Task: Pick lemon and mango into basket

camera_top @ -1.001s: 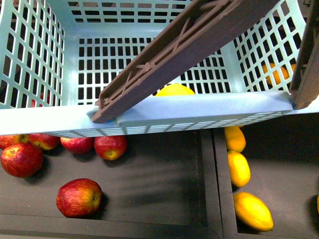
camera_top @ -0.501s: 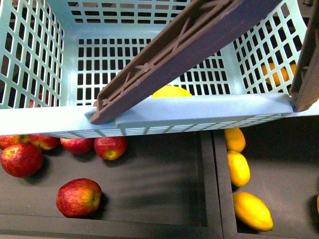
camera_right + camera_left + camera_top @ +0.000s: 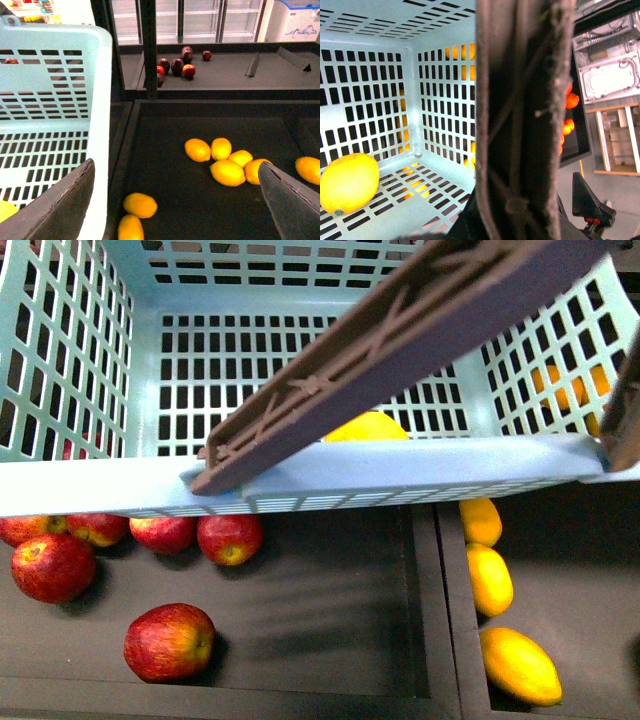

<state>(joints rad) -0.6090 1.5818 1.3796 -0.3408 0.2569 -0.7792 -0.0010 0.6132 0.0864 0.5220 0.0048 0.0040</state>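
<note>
The lemon (image 3: 347,182) lies on the basket (image 3: 300,475) floor near a corner, well outside the right gripper (image 3: 175,200). Its jaws stand wide apart with nothing held; beyond them the dark bin (image 3: 165,150) holds loose yellow fruit (image 3: 227,172). The longest is probably the mango (image 3: 520,665). The brown handle (image 3: 520,125) hides the left gripper, so you cannot tell its jaws' state.

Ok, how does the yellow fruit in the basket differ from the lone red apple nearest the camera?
The fruit is yellow, the apple red. The fruit lies in the basket on its slotted floor; the apple sits outside in the dark tray. From the front, the rim half hides the fruit; the apple shows whole. Both lie loose.
</note>
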